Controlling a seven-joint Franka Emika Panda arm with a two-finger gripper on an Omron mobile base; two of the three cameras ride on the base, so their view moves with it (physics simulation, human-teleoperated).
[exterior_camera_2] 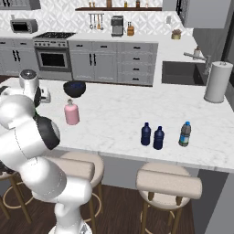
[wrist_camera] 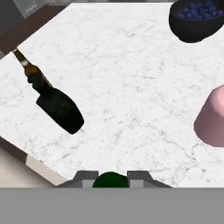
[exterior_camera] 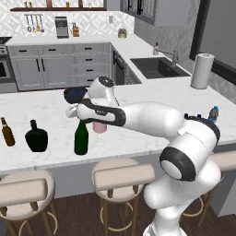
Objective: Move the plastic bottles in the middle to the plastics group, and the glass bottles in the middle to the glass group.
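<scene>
The marble counter [exterior_camera_2: 114, 114] carried a brown bottle [exterior_camera: 7, 132] and black bottle [exterior_camera: 36, 137] near its front edge, a green bottle [exterior_camera: 81, 138] beside them, a pink bottle [exterior_camera_2: 71, 113] and dark bowl [exterior_camera_2: 74, 88] behind, two blue bottles [exterior_camera_2: 146, 134] with a clear bottle [exterior_camera_2: 184, 134], and a paper-towel roll [exterior_camera_2: 218, 82] at the back

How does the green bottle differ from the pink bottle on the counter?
The green bottle is tall, slim and dark; the pink bottle is squat and pale. The tool is shut on the green bottle's top; the pink bottle stands free. Both are upright on the white counter.
</scene>
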